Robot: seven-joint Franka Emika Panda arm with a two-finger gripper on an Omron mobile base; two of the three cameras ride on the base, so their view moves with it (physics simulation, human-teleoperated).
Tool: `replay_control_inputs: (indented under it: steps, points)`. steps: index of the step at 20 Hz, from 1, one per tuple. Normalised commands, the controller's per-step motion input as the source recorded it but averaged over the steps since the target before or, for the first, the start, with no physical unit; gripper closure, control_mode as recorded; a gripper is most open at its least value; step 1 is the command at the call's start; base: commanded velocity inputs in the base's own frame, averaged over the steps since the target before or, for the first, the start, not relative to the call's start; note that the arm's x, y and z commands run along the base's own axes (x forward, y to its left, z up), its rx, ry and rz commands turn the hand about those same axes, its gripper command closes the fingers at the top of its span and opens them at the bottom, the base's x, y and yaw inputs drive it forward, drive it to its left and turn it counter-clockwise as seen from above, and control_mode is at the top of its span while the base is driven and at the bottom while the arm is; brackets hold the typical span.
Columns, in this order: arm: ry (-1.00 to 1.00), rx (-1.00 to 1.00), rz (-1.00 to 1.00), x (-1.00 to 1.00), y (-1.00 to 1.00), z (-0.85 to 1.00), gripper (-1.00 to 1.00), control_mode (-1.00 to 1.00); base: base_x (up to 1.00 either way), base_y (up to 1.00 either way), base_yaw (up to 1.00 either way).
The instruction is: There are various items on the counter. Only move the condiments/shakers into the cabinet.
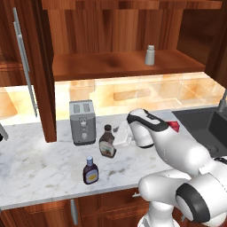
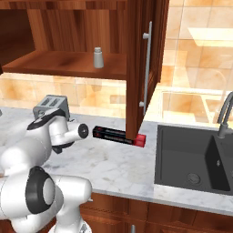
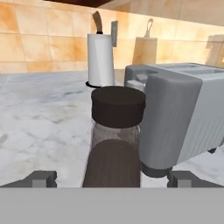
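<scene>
from the left, the cabinet [image 1: 42, 75] door stands open over the counter [image 1: 40, 164], and the small grey-white shaker [image 1: 150, 55] already sits on its shelf. your toaster [image 1: 83, 122] stands by the door. the smaller dark bottle [image 1: 90, 170] is near the counter's front edge. the wide dark brown sauce bottle [image 1: 107, 141] stands just right of the toaster. your gripper [image 3: 112, 178] is spread wide, one fingertip [image 3: 40, 178] on each side of that bottle, not touching it. further right lie the long dark box [image 2: 118, 135] and the sink [image 2: 195, 159].
</scene>
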Motion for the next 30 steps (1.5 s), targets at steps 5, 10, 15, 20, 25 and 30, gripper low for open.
replay_control_inputs:
  steps: [5,10,15,20,25,30]
  points:
    - [0.0,0.0,0.0,0.2,0.0,-0.21,-1.0,-1.0,0.0,0.0,0.0]
    - [0.0,0.0,0.0,0.17,0.0,-0.19,-1.0,-1.0,0.0,0.0,0.0]
    - [0.01,0.0,0.0,0.01,0.03,-0.21,1.0,-1.0,0.0,0.0,0.0]
    - [0.0,0.02,0.0,-0.25,0.03,-0.03,1.0,-1.0,0.0,0.0,0.0]
    - [-0.05,0.1,-0.08,-0.58,0.03,0.67,1.0,-1.0,0.0,0.0,0.0]
    - [-0.12,0.02,-0.23,-0.47,0.03,1.0,1.0,-1.0,0.0,0.0,0.0]
